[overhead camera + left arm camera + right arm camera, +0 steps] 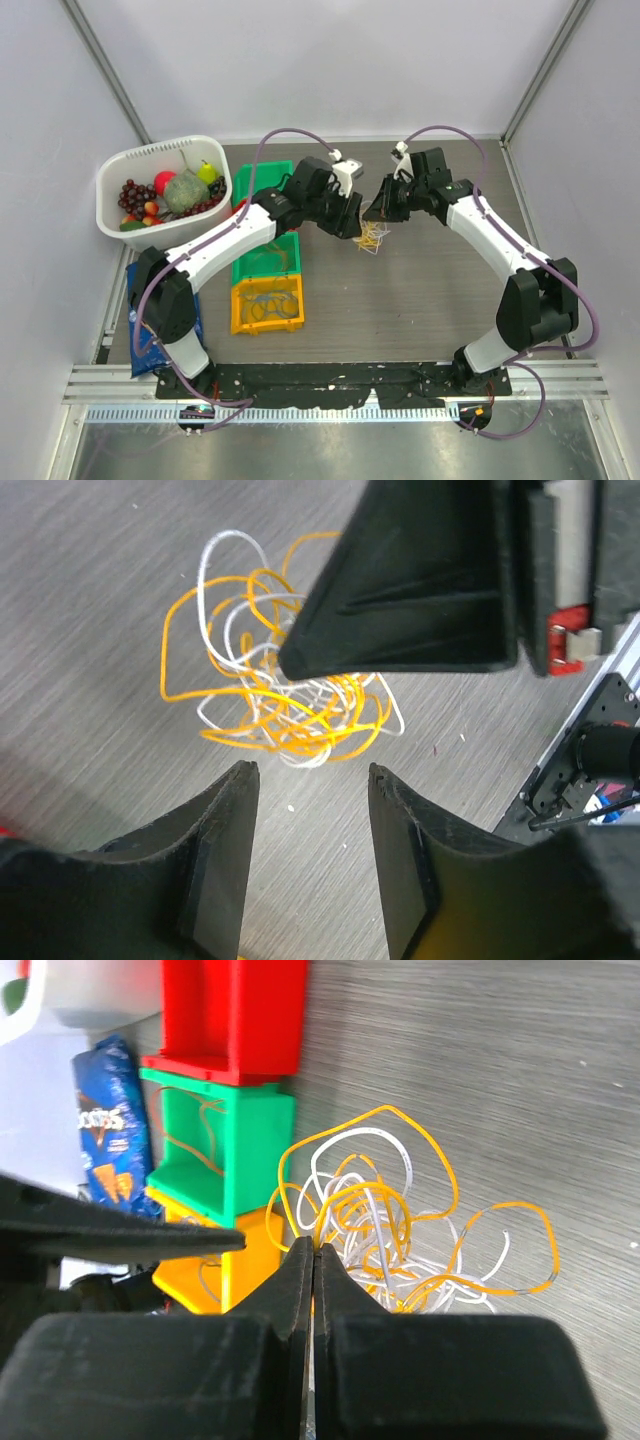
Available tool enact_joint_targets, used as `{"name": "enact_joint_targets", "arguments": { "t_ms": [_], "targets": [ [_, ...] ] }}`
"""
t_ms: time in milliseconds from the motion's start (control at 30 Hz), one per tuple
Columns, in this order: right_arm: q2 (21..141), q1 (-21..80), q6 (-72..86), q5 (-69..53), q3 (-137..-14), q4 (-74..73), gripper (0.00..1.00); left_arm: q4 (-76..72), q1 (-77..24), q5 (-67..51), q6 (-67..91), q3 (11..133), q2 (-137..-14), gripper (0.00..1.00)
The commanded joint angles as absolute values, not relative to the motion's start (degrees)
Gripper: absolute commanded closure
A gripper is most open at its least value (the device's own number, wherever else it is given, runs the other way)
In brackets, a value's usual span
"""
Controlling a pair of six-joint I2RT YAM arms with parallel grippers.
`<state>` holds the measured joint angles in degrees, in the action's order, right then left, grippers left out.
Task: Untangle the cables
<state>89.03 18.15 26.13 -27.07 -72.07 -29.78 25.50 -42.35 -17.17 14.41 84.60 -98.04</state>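
Tangled orange and white cables [268, 708] hang in the air [90, 590] between both arms. The left gripper [310, 772] is spread apart just beside them. The right gripper [313, 1247] is clenched at the tangle's edge, and it holds the cables up.

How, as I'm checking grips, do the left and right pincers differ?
The left pincer stands open; the right pincer is shut tight. The left holds nothing and stops short of the cables; the right's tip sits at the tangle's edge, and it holds the cables up. Both point at the same orange-and-white tangle.
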Motion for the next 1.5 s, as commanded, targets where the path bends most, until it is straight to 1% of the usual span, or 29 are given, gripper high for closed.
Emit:
{"name": "enact_joint_targets", "arguments": {
  "t_ms": [0,33,133,267,367,533,667,733,867,933,1100,1133,1200,1267,1333,1467],
  "targets": [
    [86.22,18.19,28.03,-34.27,-73.92,-26.11,0.99,22.15,-40.08,-17.14,15.47,87.27,-93.96,0.48],
    [86.05,18.19,28.56,-34.8,-73.74,-25.06,0.99,22.41,-39.73,-16.88,15.47,87.62,-93.87,0.46],
    [86.13,18.19,30.14,-36.21,-73.48,-23.38,0.99,23.55,-39.73,-15.47,15.38,88.42,-93.69,0.46],
    [86.13,18.19,31.11,-37.52,-72.95,-21.8,0.99,23.82,-39.64,-11.7,15.47,87.72,-93.52,0.52],
    [86.13,18.19,31.38,-38.06,-73.04,-21.53,0.99,24.69,-39.46,-11.95,14.59,88.24,-94.39,0.52],
    [86.22,18.19,31.55,-39.11,-72.86,-20.92,0.99,23.56,-39.46,-17.66,15.03,89.12,-95.54,0.45],
    [85.87,18.19,31.73,-39.2,-72.6,-20.57,0.99,24.25,-39.46,-19.51,15.47,89.73,-96.68,0.45],
    [85.87,18.19,32.08,-39.2,-72.42,-20.22,0.99,24.78,-39.46,-20.3,15.47,89.74,-97.2,0.48],
    [85.52,18.19,32.43,-39.11,-72.25,-19.77,0.99,25.14,-39.46,-21.18,15.47,89.47,-97.38,0.6],
    [85.43,18.19,32.69,-39.11,-72.33,-19.51,0.99,25.4,-39.46,-21.18,15.29,89.47,-97.38,0.62],
    [85.34,18.19,32.87,-39.29,-72.25,-19.16,0.99,26.01,-39.55,-21.01,14.77,89.38,-97.03,0.7],
    [85.34,18.19,32.78,-39.37,-72.16,-19.16,0.99,26.1,-39.55,-20.74,14.68,89.3,-97.12,0.7],
    [85.08,18.19,32.96,-39.64,-71.9,-18.72,0.99,26.37,-39.46,-19.87,14.59,89.12,-97.03,0.66],
    [84.99,18.19,33.31,-39.9,-71.63,-18.28,0.99,26.54,-39.46,-19.34,14.68,89.21,-96.68,0.55],
    [84.82,18.28,33.22,-40.34,-71.37,-18.28,0.99,26.37,-39.46,-18.72,15.55,89.56,-95.72,0.5],
    [84.2,18.11,32.87,-41.13,-70.58,-17.67,0.99,25.23,-37.71,-18.02,20.2,90.44,-93.35,0.42]
  ]
}}
